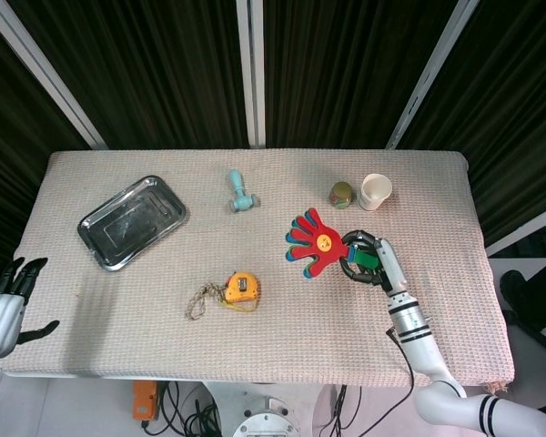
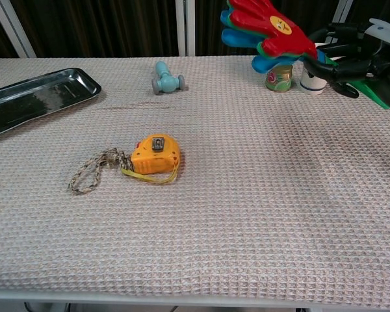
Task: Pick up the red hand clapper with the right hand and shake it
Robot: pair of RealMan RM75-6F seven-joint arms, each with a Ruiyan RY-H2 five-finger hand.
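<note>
The red hand clapper (image 1: 311,242) (image 2: 266,25), with blue and green layers under the red one, is lifted well above the table. My right hand (image 1: 365,259) (image 2: 348,53) grips its green handle, and the clapper's palm points left and up. In the chest view the clapper reaches the top edge of the frame. My left hand (image 1: 4,300) hangs open off the table's front left corner, holding nothing; only the head view shows it.
An orange tape measure (image 1: 239,289) (image 2: 155,153) with a cord lies mid-table. A metal tray (image 1: 132,221) (image 2: 32,97) sits at the left. A light blue toy (image 1: 239,191) (image 2: 165,78), a small jar (image 1: 341,194) (image 2: 279,80) and a paper cup (image 1: 376,191) (image 2: 310,81) stand at the back.
</note>
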